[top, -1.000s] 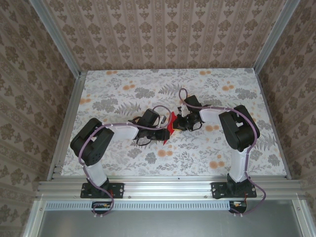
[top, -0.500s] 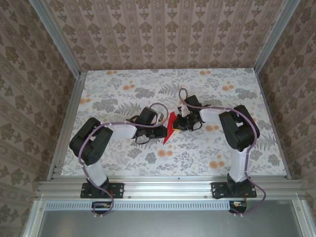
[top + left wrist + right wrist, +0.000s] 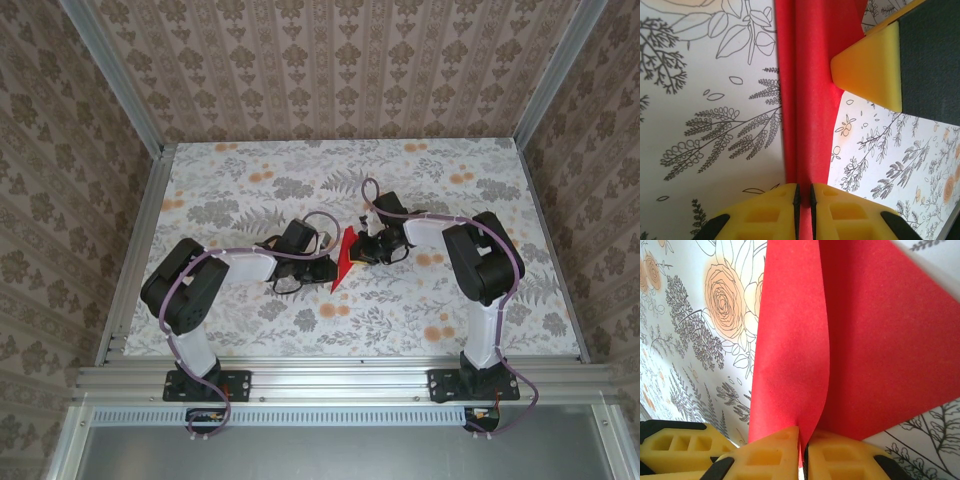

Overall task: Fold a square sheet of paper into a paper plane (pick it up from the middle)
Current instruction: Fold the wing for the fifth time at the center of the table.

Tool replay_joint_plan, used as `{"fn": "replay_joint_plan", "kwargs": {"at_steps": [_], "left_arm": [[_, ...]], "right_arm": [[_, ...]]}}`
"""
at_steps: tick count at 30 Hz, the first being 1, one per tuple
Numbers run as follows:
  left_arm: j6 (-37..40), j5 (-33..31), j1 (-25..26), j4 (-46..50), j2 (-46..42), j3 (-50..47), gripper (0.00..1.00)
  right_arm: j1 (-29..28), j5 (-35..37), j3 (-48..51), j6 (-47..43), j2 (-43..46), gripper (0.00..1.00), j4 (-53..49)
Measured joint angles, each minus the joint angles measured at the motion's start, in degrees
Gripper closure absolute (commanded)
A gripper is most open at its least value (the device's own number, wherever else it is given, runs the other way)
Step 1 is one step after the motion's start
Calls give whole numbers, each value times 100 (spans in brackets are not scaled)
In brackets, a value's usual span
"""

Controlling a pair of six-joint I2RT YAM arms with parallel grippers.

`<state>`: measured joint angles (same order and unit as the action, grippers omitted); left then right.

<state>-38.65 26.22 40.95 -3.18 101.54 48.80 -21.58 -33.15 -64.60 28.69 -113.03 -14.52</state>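
Since a second ago, the left claw (image 3: pixel 803 194) is drawn shut on the red paper (image 3: pixel 344 256); it is also pinched by the right claw (image 3: pixel 802 442) over the desk (image 3: pixel 250 185).

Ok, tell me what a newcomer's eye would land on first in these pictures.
The bright red paper stands out first, a folded sliver held on edge at the middle of the flower-patterned table. Next comes the way both arms converge on it. The left gripper is shut on the red paper from one side and the right gripper is shut on it from the other.
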Motion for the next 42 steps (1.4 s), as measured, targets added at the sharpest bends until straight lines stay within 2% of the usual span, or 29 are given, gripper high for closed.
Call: {"fn": "replay_joint_plan", "kwargs": {"at_steps": [10, 19, 27, 31, 35, 42], "left_arm": [[111, -83, 114, 323, 116, 195, 83], [352, -476, 321, 1027, 238, 658, 83], [483, -697, 402, 1432, 284, 922, 74], [389, -656, 345, 1272, 46, 809, 75], [136, -542, 177, 680, -356, 496, 78], [-210, -391, 101, -55, -254, 417, 83]], "right_arm": [[0, 37, -72, 2, -35, 90, -101], [0, 111, -155, 4, -61, 92, -221], [0, 162, -240, 0, -96, 92, -341], [0, 164, -299, -2, -136, 91, -407], [0, 164, -372, -4, -173, 90, -501], [0, 162, -461, -7, -221, 89, -632]]}}
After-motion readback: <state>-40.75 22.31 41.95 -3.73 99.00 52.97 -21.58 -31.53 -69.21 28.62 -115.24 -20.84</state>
